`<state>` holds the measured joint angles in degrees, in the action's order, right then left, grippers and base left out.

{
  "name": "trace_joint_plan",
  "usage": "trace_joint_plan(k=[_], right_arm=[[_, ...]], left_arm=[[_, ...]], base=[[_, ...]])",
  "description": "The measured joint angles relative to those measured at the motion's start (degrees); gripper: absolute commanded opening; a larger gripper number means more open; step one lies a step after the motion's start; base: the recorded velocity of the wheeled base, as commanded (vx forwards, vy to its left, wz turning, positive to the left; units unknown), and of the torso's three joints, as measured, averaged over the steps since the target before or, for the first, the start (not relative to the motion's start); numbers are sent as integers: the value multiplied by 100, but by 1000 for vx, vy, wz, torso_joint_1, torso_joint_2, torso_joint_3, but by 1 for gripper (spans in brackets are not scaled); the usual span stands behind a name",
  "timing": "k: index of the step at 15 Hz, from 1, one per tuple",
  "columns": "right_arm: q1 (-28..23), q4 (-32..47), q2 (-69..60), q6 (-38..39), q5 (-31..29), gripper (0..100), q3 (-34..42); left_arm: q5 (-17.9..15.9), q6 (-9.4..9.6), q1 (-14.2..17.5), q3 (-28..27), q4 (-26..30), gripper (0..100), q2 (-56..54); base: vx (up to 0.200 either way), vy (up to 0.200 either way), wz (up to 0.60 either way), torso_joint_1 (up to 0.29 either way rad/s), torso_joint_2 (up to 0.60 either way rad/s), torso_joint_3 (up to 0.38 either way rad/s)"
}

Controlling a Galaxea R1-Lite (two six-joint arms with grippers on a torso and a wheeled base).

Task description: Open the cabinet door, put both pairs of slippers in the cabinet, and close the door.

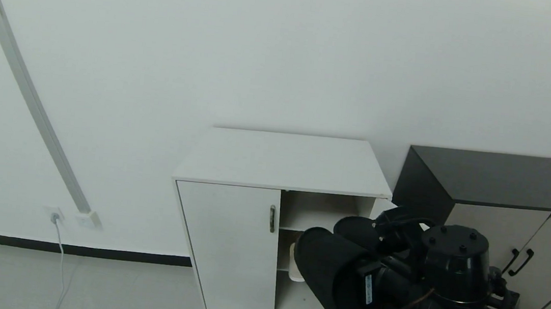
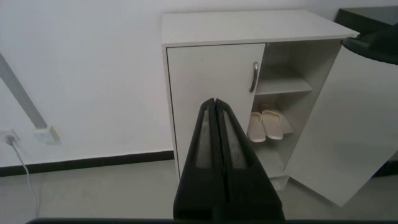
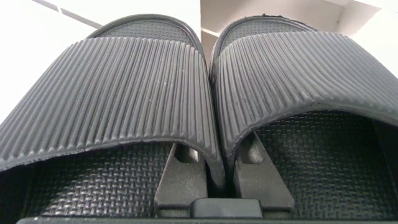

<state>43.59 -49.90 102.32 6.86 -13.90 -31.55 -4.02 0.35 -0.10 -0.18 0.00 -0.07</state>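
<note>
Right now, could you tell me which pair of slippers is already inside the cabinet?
The cream pair, lying on the cabinet shelf; the black pair is held in the right claw.

Bright, even indoor light, soft, from overhead. White wall (image 1: pixel 286 48) evenly lit, a bit dimmer toward the head view's corners. No hard glare. Cabinet (image 1: pixel 280 160) top brightest; the open compartment under it is shaded, the pale slippers (image 2: pixel 267 124) sit in soft shade. Black slippers (image 3: pixel 205 106): strap ribs catch light from above, footbeds under the straps go dark. Faint shadow line along the cabinet's wall edge.
</note>
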Motion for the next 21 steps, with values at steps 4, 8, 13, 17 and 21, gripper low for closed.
trace_joint_plan(k=[4, 8, 13, 17, 21], right_arm=[[6, -194, 88, -148, 2, 0, 94], [4, -354, 207, -156, 0, 0, 165], [4, -492, 304, -176, -4, 0, 201], [0, -492, 328, -229, 0, 0, 228], [0, -517, 328, -224, -4, 0, 247]], left_arm=[[-2, 0, 0, 0, 0, 0, 0], [0, -2, 0, 0, 0, 0, 0], [-2, -2, 0, 0, 0, 0, 0], [-2, 0, 2, 0, 0, 0, 0], [-2, -2, 0, 0, 0, 0, 0]], base=[[0, 0, 0, -162, 371, 201], [0, 0, 0, -187, 414, 239], [0, 0, 0, -223, 547, 318], [0, 0, 0, -208, 532, 317], [0, 0, 0, -188, 503, 317]])
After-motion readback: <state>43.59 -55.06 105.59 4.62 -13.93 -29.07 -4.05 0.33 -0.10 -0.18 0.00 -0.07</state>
